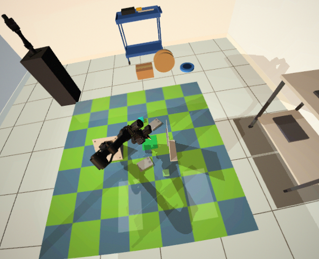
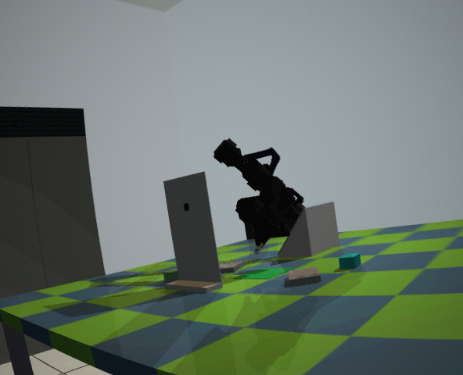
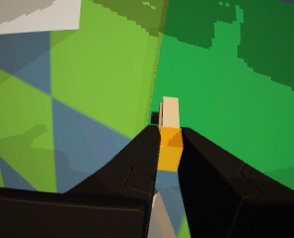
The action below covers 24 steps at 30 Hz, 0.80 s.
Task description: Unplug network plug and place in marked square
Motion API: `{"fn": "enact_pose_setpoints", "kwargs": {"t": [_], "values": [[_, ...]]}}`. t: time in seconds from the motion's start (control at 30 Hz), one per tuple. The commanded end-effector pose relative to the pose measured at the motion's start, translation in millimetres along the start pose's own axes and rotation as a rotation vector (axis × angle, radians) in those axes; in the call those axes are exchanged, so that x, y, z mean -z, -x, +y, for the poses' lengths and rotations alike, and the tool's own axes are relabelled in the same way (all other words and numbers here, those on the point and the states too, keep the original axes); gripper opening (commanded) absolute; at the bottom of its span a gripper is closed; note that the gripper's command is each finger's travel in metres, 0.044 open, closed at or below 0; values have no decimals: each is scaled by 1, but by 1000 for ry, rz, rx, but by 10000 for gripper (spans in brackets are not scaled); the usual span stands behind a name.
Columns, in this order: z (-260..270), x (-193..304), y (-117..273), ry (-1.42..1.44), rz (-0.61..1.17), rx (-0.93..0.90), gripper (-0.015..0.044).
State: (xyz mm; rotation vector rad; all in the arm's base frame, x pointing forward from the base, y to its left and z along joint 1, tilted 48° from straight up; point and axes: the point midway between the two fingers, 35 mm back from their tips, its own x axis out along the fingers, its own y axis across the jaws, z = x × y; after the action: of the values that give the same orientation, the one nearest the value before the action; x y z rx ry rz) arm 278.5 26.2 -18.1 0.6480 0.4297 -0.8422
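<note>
The plug (image 3: 170,158) (image 2: 259,249) has an orange-yellow body and a beige front end, with a small dark part beside it in the wrist view. My gripper (image 3: 167,137) (image 1: 148,137) (image 2: 260,244) is shut on it and points steeply down, holding the plug above the table. The green marked square (image 3: 212,89) (image 1: 153,144) (image 2: 266,274) lies below; in the wrist view the plug's front end overlaps its left part. The upright panel (image 2: 193,242) (image 1: 167,134) stands apart from the gripper, with a dark opening (image 2: 186,207). The thin tab cannot be made out.
Two low grey blocks lie either side of the square, one (image 1: 155,124) (image 2: 303,276) near a teal block (image 1: 140,118) (image 2: 349,261), the other (image 1: 145,163) (image 2: 231,266) opposite. A small green block (image 1: 165,172) (image 2: 170,276) lies near the panel's foot (image 1: 172,151). A pale wedge (image 2: 322,230) stands by the arm's base.
</note>
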Motion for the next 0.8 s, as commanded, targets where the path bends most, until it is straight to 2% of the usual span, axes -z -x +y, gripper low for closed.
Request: {"fn": "enact_pose_setpoints", "kwargs": {"t": [0.0,0.77], "values": [[-5,1,-5,10,1,5,0],[-19,1,-26,10,1,6,0]]}}
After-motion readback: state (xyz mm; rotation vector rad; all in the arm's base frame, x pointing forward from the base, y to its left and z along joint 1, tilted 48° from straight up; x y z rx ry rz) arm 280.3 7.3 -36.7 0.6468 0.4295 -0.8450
